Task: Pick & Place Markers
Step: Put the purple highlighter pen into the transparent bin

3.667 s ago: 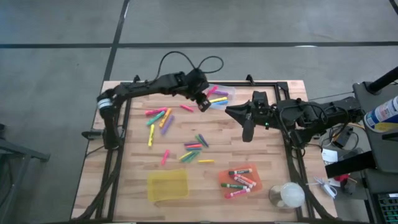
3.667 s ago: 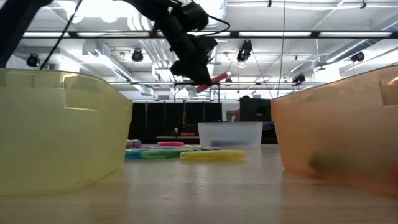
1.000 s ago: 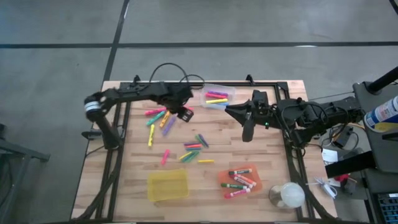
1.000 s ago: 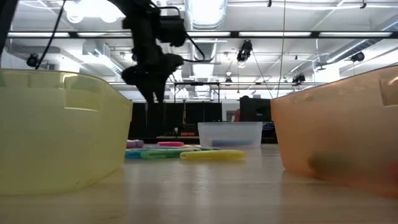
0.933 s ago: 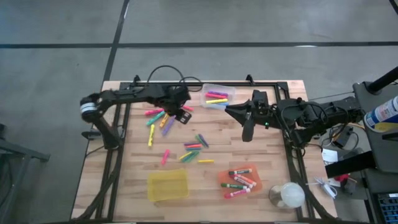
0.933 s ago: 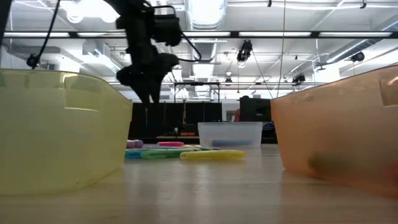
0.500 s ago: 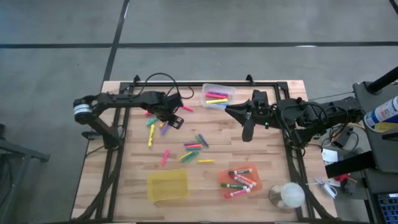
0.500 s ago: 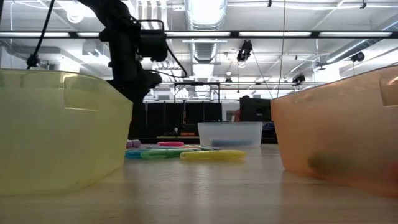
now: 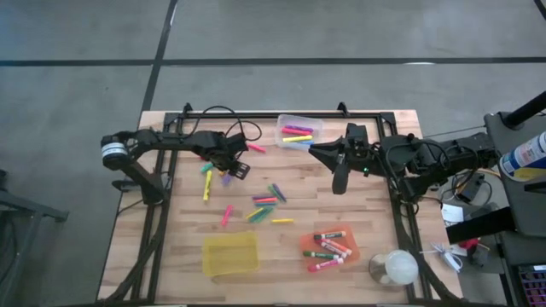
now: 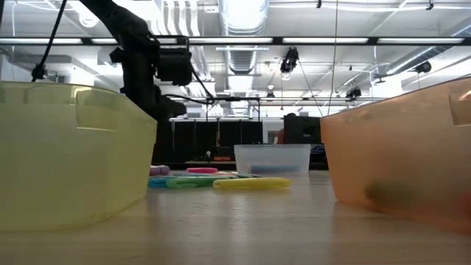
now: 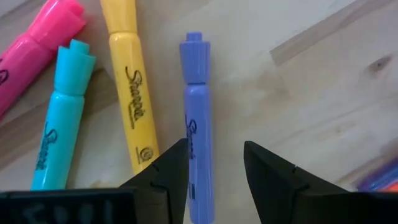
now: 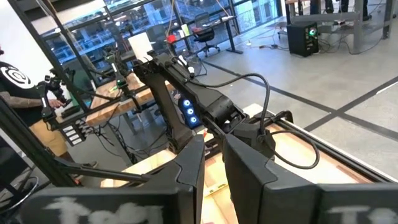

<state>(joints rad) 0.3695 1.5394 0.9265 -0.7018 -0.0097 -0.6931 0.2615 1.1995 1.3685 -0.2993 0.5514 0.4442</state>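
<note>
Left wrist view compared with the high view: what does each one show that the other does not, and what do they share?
Only the left wrist view shows the purple marker lying between the open jaws of the left gripper, beside yellow, cyan and pink highlighters.

Only the high view shows the clear bin, yellow bin, orange bin and the waiting right gripper.

Both show the left gripper low over the marker cluster on the wooden table.

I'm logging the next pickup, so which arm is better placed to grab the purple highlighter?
Left. The left gripper hangs open right over the purple highlighter, fingers either side. The right gripper waits across the table.
</note>
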